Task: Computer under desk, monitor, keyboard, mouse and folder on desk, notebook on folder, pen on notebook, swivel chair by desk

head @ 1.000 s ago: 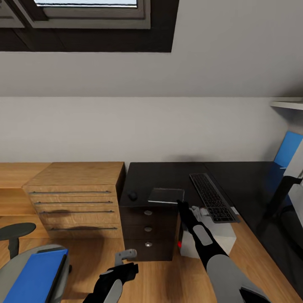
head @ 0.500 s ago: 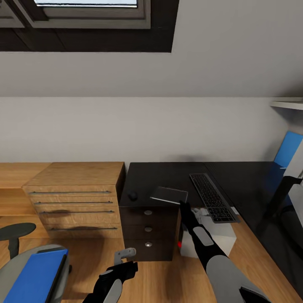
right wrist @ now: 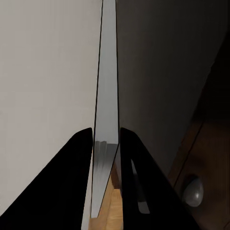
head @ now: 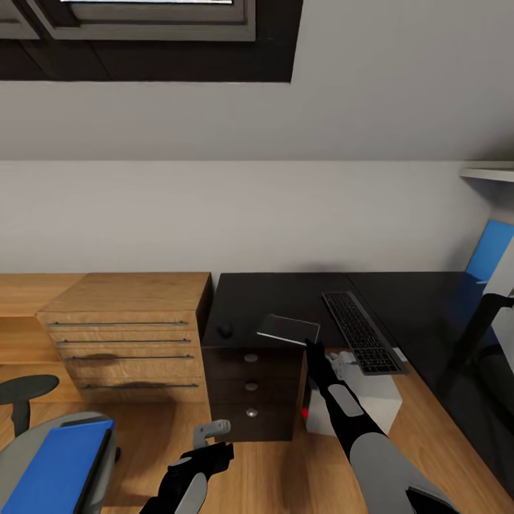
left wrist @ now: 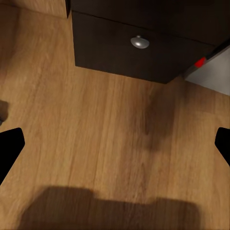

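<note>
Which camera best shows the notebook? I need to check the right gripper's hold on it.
The right wrist view: the notebook shows edge-on, clamped between the right gripper's fingers. The head view shows its whole grey cover lifted over the desk, but the grip itself is tiny there.

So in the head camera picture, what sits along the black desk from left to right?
mouse → notebook, gripped at its near edge by the right hand → keyboard, the notebook held above the desk.
</note>
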